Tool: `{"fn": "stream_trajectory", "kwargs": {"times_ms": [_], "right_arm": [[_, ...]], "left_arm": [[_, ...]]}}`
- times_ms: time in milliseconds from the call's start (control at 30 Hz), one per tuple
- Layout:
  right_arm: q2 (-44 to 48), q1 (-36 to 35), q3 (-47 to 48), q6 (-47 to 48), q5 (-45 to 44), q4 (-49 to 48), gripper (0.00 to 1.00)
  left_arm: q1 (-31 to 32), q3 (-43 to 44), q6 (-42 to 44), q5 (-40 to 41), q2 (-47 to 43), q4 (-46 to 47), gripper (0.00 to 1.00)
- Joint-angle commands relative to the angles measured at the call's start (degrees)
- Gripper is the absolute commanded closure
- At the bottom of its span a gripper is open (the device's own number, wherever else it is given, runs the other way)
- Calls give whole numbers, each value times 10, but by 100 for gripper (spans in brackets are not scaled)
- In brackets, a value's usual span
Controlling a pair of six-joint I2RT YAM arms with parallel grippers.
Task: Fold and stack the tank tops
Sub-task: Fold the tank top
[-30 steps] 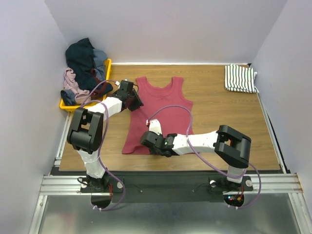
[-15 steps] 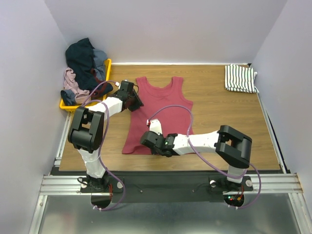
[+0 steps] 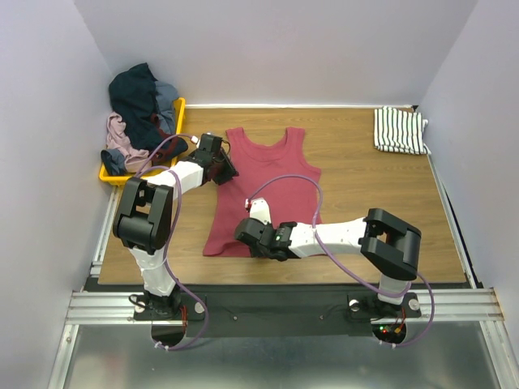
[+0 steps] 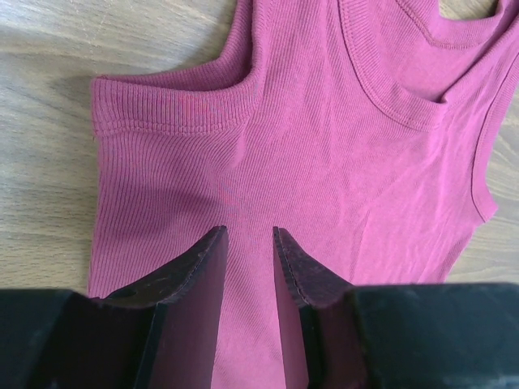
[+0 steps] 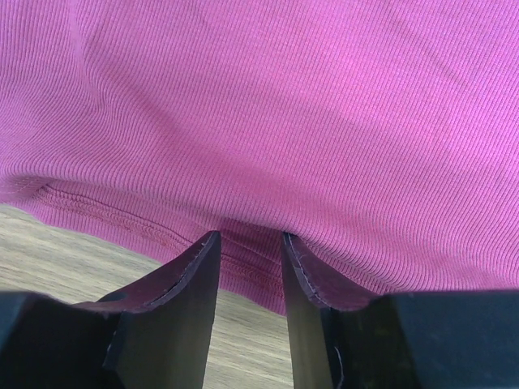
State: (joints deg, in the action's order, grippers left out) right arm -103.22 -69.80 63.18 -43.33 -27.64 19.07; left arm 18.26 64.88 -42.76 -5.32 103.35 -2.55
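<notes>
On the bench [image 3: 365,186], the red tank top [image 3: 268,158] lies flat, left claw [image 4: 250,235] spread over its side below an armhole, right claw [image 5: 250,237] spread astride its bottom hem.

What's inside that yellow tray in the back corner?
A heap of crumpled clothes, dark on top, pink lower down. It hides the yellow tray's floor and anything underneath.

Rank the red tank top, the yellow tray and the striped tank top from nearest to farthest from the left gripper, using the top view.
1. Red tank top: directly under the left gripper.
2. Yellow tray: to its left, at the table's left edge.
3. Striped tank top: folded, far right corner.
</notes>
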Motion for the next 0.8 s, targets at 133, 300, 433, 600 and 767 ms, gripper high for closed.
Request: {"fn": "stream_trajectory", "kwargs": {"times_ms": [133,300,433,600,767], "right_arm": [[-9,1,10,-5,-8,4,58],[-13,2,9,-8,-6,5,58],[-7,2,8,-9,-11,5,66],[6,1,5,-9,-11,6,79],[15,1,2,-7,-3,9,88]], "left_arm": [[-2,9,-1,5,-3,11,60],[-2,8,-1,5,-3,12,60],[-2,7,-1,6,-2,13,60],[-4,5,-2,5,1,13,60],[-7,2,-4,4,2,17,60]]}}
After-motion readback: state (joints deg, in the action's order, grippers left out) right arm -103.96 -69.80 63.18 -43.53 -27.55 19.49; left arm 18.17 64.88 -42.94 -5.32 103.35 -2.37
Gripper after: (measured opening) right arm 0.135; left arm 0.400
